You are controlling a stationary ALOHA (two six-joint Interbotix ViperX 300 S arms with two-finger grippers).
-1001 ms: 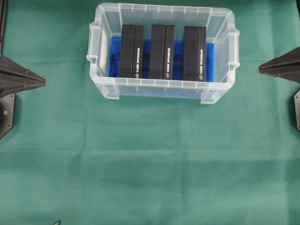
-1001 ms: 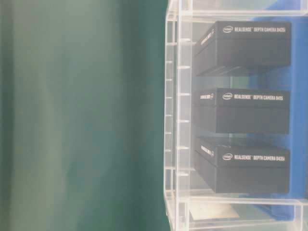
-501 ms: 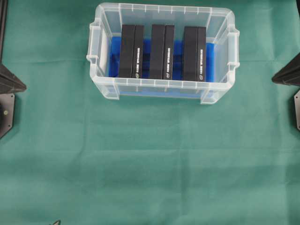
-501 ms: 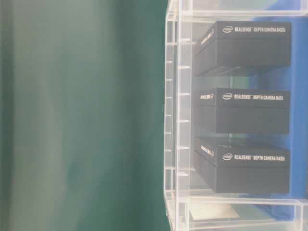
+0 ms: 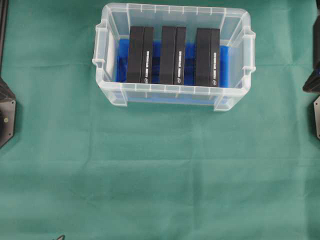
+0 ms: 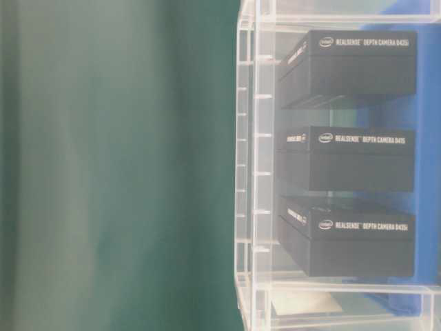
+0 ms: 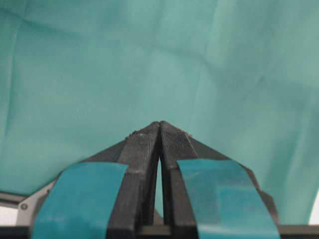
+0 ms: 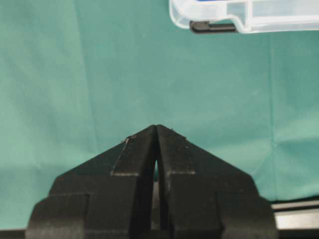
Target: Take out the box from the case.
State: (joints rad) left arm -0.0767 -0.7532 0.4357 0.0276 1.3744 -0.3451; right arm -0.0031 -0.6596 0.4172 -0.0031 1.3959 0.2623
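I am seeing three black boxes (image 5: pixel 173 56) standing inside the case (image 5: pixel 172 95) near the cloth's (image 5: pixel 160 170) far edge; left gripper (image 7: pixel 159 125) and right gripper (image 8: pixel 156 128) are sitting closed, empty.

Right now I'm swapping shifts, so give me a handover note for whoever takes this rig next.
Left gripper: shut, empty, over bare green cloth.
Right gripper: shut, empty, over the cloth, short of the case's rim.
Case: clear bin at the top centre of the overhead view.
Three black RealSense camera boxes stand side by side inside on the blue lining: left box, middle box, right box.
Done: nothing taken out.
Left: open a gripper, reach in, lift a box out.
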